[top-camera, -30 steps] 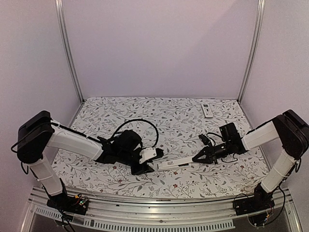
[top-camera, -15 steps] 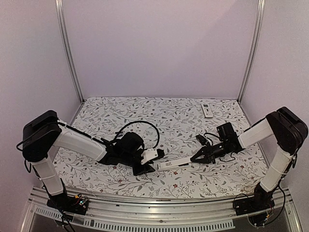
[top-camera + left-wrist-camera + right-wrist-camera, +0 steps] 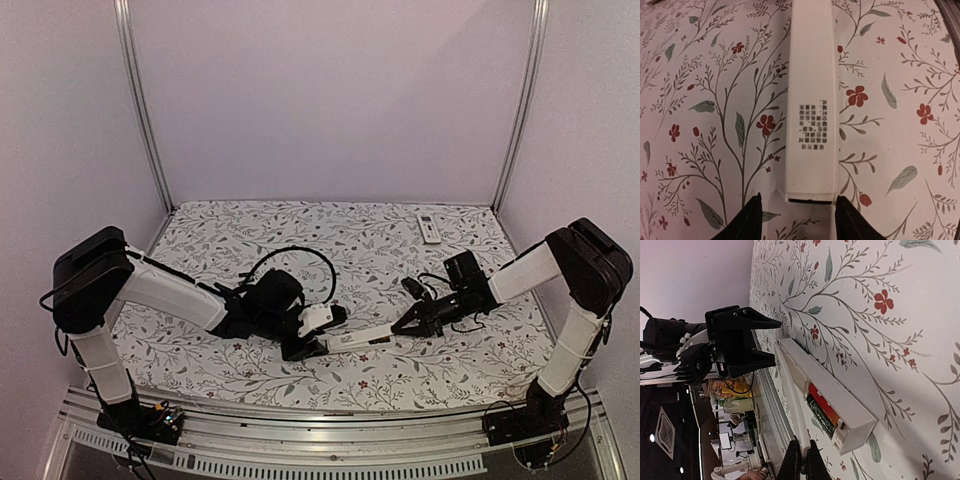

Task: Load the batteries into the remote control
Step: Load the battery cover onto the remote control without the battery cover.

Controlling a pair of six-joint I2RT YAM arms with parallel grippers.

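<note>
Remote lies flat on the worktop, near centre. Batteries, red and black, sit in its open bay at the right end. Left tool half open, straddling the remote's left end, not gripping. Right tool closed tight by the right end.

I see the remote control as smooth white plastic with a dull sheen. The batteries wear glossy red and black wrap. The left fingers look like matt black plastic. The desk has a matt floral-printed cover, and the frame posts are brushed metal.
</note>
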